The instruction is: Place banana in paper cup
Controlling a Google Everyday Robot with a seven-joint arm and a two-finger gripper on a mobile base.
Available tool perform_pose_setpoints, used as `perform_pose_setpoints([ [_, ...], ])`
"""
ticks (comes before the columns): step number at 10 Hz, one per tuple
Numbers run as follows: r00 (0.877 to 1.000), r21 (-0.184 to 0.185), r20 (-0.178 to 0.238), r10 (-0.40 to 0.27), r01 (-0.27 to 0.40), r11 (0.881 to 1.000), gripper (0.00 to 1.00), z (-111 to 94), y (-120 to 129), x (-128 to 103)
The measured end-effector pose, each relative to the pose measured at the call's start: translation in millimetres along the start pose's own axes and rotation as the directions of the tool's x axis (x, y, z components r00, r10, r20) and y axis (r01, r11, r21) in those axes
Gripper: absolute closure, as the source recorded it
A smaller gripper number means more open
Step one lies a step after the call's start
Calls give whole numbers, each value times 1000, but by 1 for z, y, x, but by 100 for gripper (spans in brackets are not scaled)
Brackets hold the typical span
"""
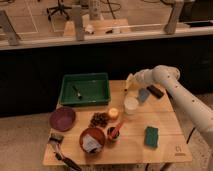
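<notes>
Above the right rear part of the worktop (165, 125), the end effector (132, 82) hangs with its fingers closed on the banana (128, 86); the pale yellow fruit shows at the tip of the arm, though how the fingers lie around it cannot be made out; the banana is clear of the worktop and held just above and slightly behind the paper cup (131, 105), not inside it; the paper cup stands upright on the wood, its round rim facing up, directly below the end effector.

The white arm (185, 100) enters from the lower right edge, rises along a long slanted link to a bent joint near the worktop's right rear corner, then reaches left towards the end effector.

Just right of the paper cup lies a blue object (143, 95), with a dark object (155, 91) beyond it; a green tray (67, 95) sits to the left at the rear; a small round yellow-orange object (113, 113) lies left of the paper cup, near a small dark cup (114, 133) and a terracotta bowl (92, 139); a green sponge (151, 136) lies at the front right.
</notes>
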Motion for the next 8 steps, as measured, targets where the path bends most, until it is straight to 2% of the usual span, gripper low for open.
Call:
perform_pose_setpoints([
  [3, 1000, 41, -17, -18, 18, 999, 100, -18, 13, 2],
  [6, 1000, 65, -6, 18, -17, 998, 100, -34, 32, 8],
  [8, 999, 76, 1, 36, -36, 996, 100, -50, 45, 3],
])
